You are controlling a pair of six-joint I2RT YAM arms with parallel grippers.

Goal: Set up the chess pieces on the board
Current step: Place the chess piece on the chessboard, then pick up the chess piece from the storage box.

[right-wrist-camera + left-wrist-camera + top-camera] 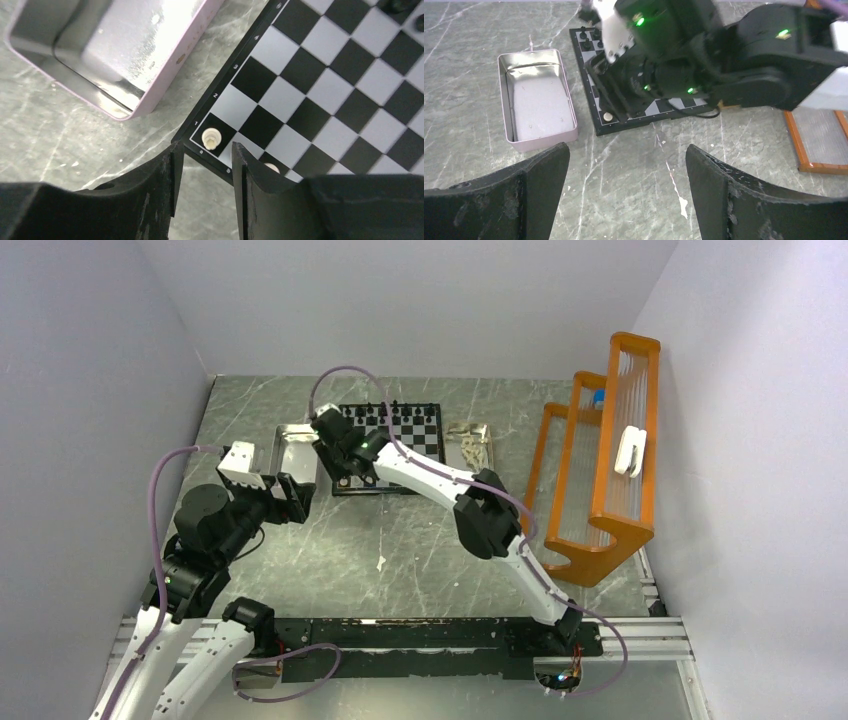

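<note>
On the left, the left gripper [626, 150] hangs over the grey marble table [420, 540]. Its fingers [536, 177] are spread wide and there is nothing between them. Just in front of it lies the silvery metal tray [536, 100], whose long right side is just beside the left edge of the board [415, 438]. The board lies in the far middle of the table.

The right gripper [206, 145] is low over the near left corner of the board. Its fingers [157, 185] stand only a narrow gap apart and hold nothing. One cream piece [211, 137] stands upright on the black corner square, just beyond the fingertips. A second cream piece [271, 167] next to it is half hidden by one finger. Black pieces [395, 408] stand in a line along the far edge of the board.

To the right of the board, a tan tray [470, 445] holds more cream pieces, too small to count. At the far right stands an orange rack [600, 480].
</note>
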